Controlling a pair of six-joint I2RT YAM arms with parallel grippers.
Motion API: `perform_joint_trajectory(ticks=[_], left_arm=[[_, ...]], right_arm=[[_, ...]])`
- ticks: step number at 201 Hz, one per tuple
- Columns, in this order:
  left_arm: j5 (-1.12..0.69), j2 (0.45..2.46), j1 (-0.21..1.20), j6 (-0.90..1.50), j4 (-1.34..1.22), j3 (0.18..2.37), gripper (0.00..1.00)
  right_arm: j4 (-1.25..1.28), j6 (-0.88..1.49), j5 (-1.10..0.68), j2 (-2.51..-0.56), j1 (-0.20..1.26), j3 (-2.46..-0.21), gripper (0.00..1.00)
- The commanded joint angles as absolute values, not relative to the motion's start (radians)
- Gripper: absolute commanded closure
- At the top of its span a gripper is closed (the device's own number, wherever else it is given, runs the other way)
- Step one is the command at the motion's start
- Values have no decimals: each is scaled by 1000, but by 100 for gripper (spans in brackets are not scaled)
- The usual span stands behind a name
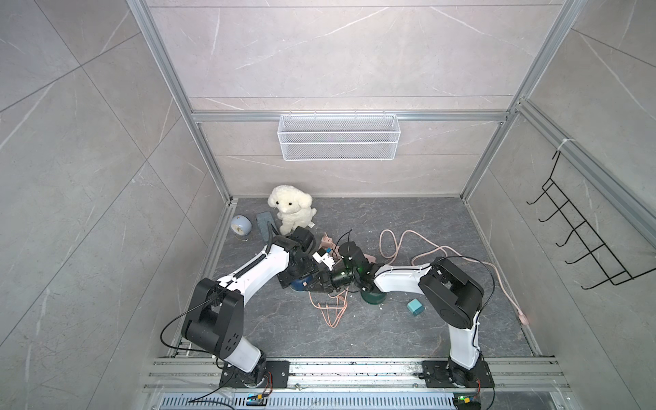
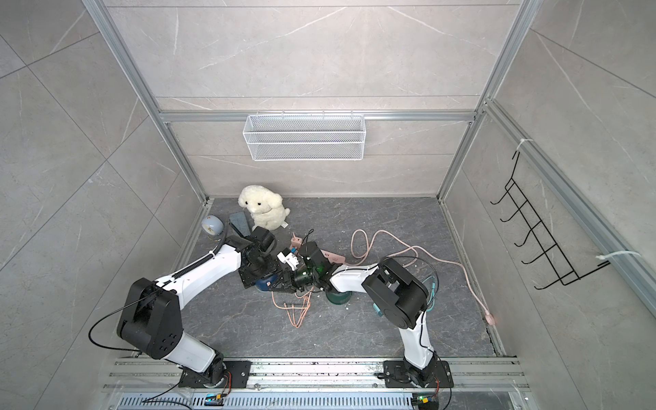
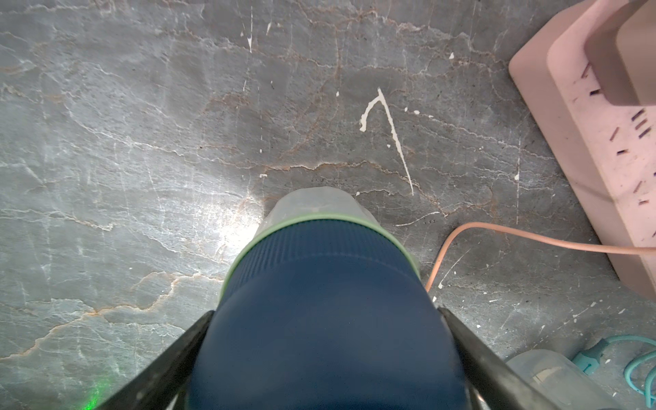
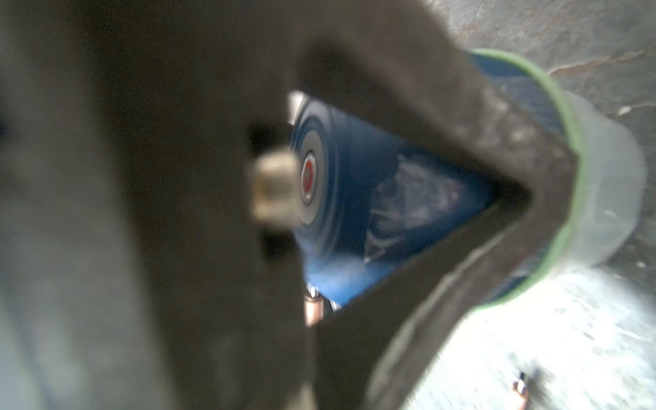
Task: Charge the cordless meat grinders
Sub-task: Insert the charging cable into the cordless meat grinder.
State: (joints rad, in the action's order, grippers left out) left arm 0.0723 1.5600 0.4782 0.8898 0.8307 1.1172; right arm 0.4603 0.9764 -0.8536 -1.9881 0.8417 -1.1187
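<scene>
- The navy grinder (image 3: pixel 326 284) is clamped by the left gripper (image 3: pixel 324 316). Its two dark fingers (image 3: pixel 170 362) are spread wide and press against opposite flanks of the dome.
- The right gripper (image 1: pixel 317 282) meets that same grinder from the opposite side, with its jaws pressed together.
- The right wrist view is blurred. It shows the grinder's silver hub (image 4: pixel 309 177) through the gap behind the closed tips. Whether anything is pinched between them cannot be told.
- The green grinder (image 1: pixel 372 298) stands on the floor (image 1: pixel 390 337) behind the right gripper. It is partly under the right arm (image 1: pixel 397 280) and apart from both grippers.
- A salmon cable (image 1: pixel 330 309) lies looped on the floor just beside both grippers, on the side toward the mounting rail (image 1: pixel 355 369).
- The pink power strip (image 3: pixel 585 142) lies near the left gripper, on the side away from the rail, with a plug (image 3: pixel 624 53) seated in it.
- A teal cube (image 1: pixel 415 306) sits farther back from the right gripper than the green grinder, beside that arm's elbow.
- The plush dog (image 1: pixel 291 213) and the pale blue ball (image 1: pixel 240 225) are well apart from both grippers, beyond the left arm (image 1: pixel 262 266).
</scene>
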Motion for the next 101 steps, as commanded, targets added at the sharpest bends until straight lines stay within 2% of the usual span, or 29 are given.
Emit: perform_joint_trajectory(ticks=[1,72,101], left_arm=[[23,1588,494,904,823,1101,63],[-8,1597,517,870,798,1087,67],[-27,1598,522,857,784,1081,68]], right_arm=[[489,1003,-806,-2008,827,-1148,100],[433,1004,-759,-2017,806,-1184,100],[502,1063,-750,-2042,797,-1191,100]])
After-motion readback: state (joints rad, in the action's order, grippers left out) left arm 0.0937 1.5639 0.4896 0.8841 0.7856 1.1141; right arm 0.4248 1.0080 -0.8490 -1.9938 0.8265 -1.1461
